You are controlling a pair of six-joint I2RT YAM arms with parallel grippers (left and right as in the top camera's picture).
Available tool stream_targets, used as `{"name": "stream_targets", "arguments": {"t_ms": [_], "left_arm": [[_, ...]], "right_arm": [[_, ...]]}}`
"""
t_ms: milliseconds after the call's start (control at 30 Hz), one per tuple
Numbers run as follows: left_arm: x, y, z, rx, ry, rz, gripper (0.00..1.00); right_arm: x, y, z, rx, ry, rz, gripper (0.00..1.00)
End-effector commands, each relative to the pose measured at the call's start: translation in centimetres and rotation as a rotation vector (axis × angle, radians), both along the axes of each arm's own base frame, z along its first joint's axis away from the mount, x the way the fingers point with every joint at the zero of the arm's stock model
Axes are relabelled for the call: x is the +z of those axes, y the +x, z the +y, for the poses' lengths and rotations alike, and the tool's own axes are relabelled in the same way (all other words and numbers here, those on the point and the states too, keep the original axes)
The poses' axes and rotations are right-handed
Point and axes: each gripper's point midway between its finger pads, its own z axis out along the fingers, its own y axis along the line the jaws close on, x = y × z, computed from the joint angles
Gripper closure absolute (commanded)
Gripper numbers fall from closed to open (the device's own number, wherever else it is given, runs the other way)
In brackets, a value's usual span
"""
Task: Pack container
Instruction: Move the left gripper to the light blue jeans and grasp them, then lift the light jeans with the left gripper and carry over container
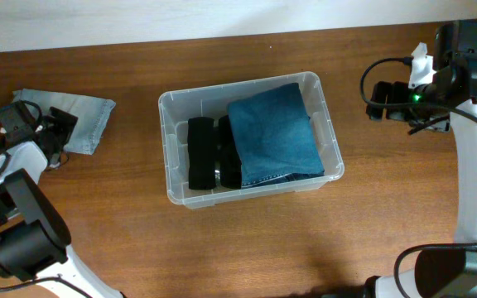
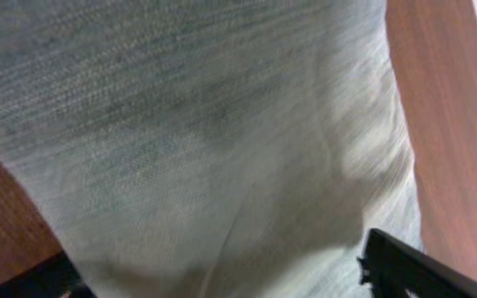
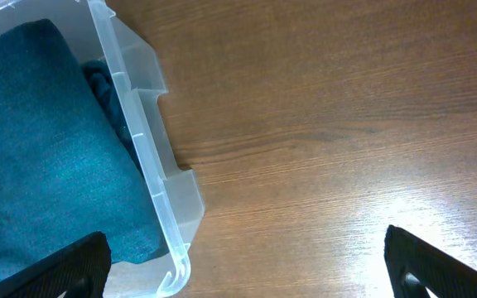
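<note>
I see the container (image 1: pixel 169 124) in the middle of the bench (image 1: pixel 305 240). A blue denim fold (image 1: pixel 272 136) half hides black items (image 1: pixel 200 153) I can't identify. My right claw (image 3: pixel 243 269) gapes wide and empty beside the rim. My left claw (image 2: pixel 222 281) is spread over pale denim (image 2: pixel 222 124); its tips are cut off, so contact is unclear.

There are one clear container (image 1: pixel 255 193), one dark blue folded cloth (image 1: pixel 272 132), two black bundles (image 1: pixel 199 153) and one pale denim cloth (image 1: pixel 89 120).

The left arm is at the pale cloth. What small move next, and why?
Probably close the left gripper on the pale denim cloth: it lies on the table outside the container, fills the wrist view, and the fingers sit spread apart.
</note>
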Motion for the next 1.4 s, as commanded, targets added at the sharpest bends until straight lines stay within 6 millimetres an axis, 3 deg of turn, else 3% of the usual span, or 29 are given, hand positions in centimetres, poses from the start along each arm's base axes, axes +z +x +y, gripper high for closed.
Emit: {"name": "stream_targets", "arguments": {"t_ms": [0, 67, 133, 167, 300, 467, 600, 833, 867, 900, 1033, 1100, 1233, 1367], "left_arm": [[-4.6, -1.5, -0.8, 0.003, -0.074, 0.083, 0.28], [-4.4, -1.2, -0.7, 0.003, -0.068, 0.070, 0.74], [-4.3, -1.0, -0.6, 0.002, -0.065, 0.063, 0.95], [-4.3, -1.0, -0.6, 0.002, -0.065, 0.063, 0.98], [-4.3, -1.1, -0.8, -0.004, -0.073, 0.063, 0.99], [-1.5, 0.0, -2.0, -0.090, -0.097, -0.008, 1.00], [3.9, 0.6, -3.1, -0.169, -0.089, -0.102, 1.00], [16.6, -0.2, -6.4, -0.355, -0.007, -0.333, 1.00], [20.0, -0.9, -7.8, -0.394, 0.024, -0.387, 1.00], [21.8, -1.5, -8.7, -0.412, 0.038, -0.414, 1.00], [27.3, -3.5, -13.0, -0.524, 0.087, -0.512, 1.00], [30.7, -5.4, -17.4, -0.645, 0.080, -0.594, 1.00], [33.2, -7.8, -23.7, -0.854, 0.058, -0.672, 1.00], [32.1, -9.9, -29.5, -1.085, 0.115, -0.664, 1.00]], "right_arm": [[0.3, -0.4, -0.1, -0.005, -0.005, -0.004, 0.02], [0.3, -0.5, -0.1, -0.005, -0.005, -0.001, 0.01], [0.3, -0.5, 0.0, -0.005, -0.004, 0.001, 0.02], [0.3, -0.5, 0.0, -0.005, -0.004, 0.001, 0.02], [0.3, -0.5, 0.0, -0.005, -0.004, 0.001, 0.02], [0.2, -0.6, 0.0, -0.005, -0.004, 0.005, 0.01], [0.2, -0.6, 0.0, -0.005, -0.004, 0.005, 0.02], [0.2, -0.7, 0.0, 0.002, -0.006, 0.007, 0.01], [0.2, -0.7, 0.0, 0.002, -0.006, 0.008, 0.02], [0.2, -0.7, 0.0, 0.002, -0.005, 0.009, 0.01], [0.1, -0.9, 0.0, 0.002, -0.004, 0.015, 0.02], [0.1, -0.9, 0.0, 0.002, -0.004, 0.015, 0.02], [0.1, -1.0, 0.0, 0.002, -0.003, 0.018, 0.02], [0.1, -1.0, 0.0, 0.002, -0.003, 0.019, 0.01]]}}
